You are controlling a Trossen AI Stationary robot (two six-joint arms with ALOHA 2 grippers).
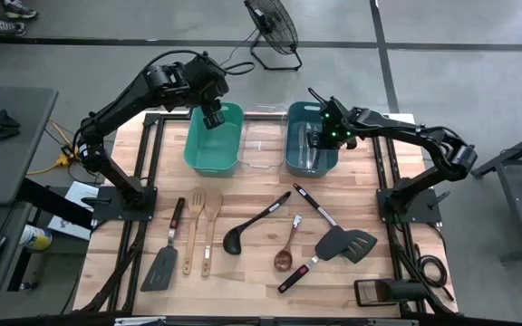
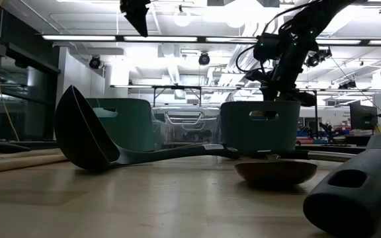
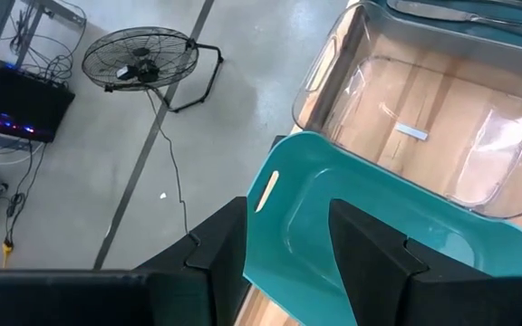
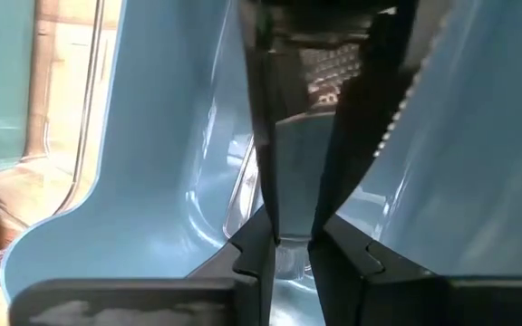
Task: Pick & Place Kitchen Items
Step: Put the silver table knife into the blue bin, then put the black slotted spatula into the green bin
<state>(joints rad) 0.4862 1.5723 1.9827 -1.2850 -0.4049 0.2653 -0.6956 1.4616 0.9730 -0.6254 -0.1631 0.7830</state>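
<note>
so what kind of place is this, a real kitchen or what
Probably a robotics lab or workshop, not a kitchen: the light wooden slat table sits on a bare grey concrete floor beside a black round floor fan, and the low view shows a big hall with fluorescent strip ceiling lights.

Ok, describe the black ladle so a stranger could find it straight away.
Start at the clear bin between the green and blue ones, then look down the wooden table toward its middle. The black ladle lies diagonally there, alone among the utensils in having a deep round bowl.
</note>
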